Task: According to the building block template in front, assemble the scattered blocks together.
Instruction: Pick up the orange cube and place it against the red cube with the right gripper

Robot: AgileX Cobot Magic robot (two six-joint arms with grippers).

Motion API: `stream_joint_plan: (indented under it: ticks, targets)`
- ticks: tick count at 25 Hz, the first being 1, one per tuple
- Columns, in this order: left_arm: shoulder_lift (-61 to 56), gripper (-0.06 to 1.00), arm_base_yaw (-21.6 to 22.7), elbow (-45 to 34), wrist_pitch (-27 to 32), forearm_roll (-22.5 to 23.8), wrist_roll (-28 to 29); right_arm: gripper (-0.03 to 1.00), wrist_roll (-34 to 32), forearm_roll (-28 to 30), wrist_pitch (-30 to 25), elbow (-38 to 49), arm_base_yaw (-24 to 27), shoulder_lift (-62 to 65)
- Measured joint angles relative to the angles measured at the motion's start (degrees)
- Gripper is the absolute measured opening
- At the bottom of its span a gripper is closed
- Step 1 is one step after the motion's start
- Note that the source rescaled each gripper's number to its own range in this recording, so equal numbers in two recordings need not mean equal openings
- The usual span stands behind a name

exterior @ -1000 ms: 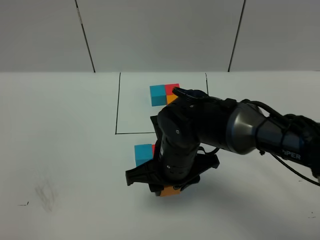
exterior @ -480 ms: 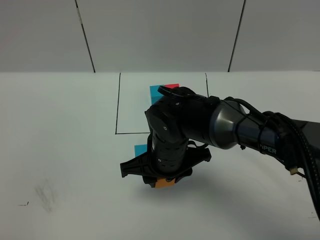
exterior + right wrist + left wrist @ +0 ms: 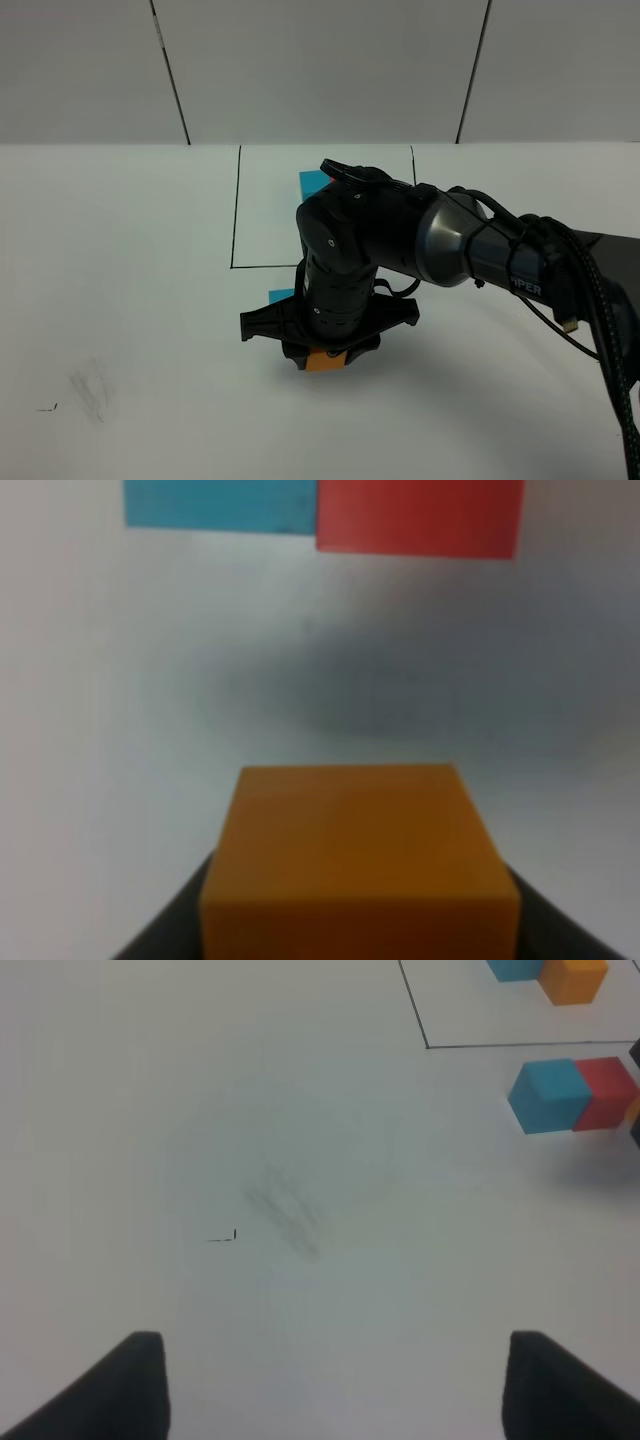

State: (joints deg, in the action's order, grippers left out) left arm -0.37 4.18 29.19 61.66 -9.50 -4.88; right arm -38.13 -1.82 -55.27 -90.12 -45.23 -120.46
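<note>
The orange cube (image 3: 358, 855) is held clamped in the right claw (image 3: 322, 358), w/ a dark finger seen at each lower side in the right wrist view. In that view the blue cube (image 3: 220, 505) and red cube (image 3: 420, 516) are seen touching side by side on the table (image 3: 130, 260), at approx. 12 o'clock from the held cube, w/ bare table between. The red one lies slightly toward 1 o'clock, so per the template (image 3: 560, 975), where orange sits against red, a short push toward 12–1 is judged to be needed. The left claw (image 3: 330, 1385) is spread apart, empty, well off at 9 o'clock, so the right arm is nearer
</note>
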Motion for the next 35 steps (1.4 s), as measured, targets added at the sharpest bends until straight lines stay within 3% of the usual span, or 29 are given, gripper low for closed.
stream_joint_plan:
  ticks: [9,16,35]
  targets:
    - [0.00,1.00,0.00,0.00,0.00,0.00,0.00,0.00,-0.33,-1.40,-0.51,-4.04,1.04,-4.72]
    - [0.00,1.00,0.00,0.00,0.00,0.00,0.00,0.00,-0.09,-1.45,-4.33,-9.07,1.04,-8.92]
    - [0.00,1.00,0.00,0.00,0.00,0.00,-0.05,0.00,-2.49,2.54,-5.26,-9.76,1.26,-10.09]
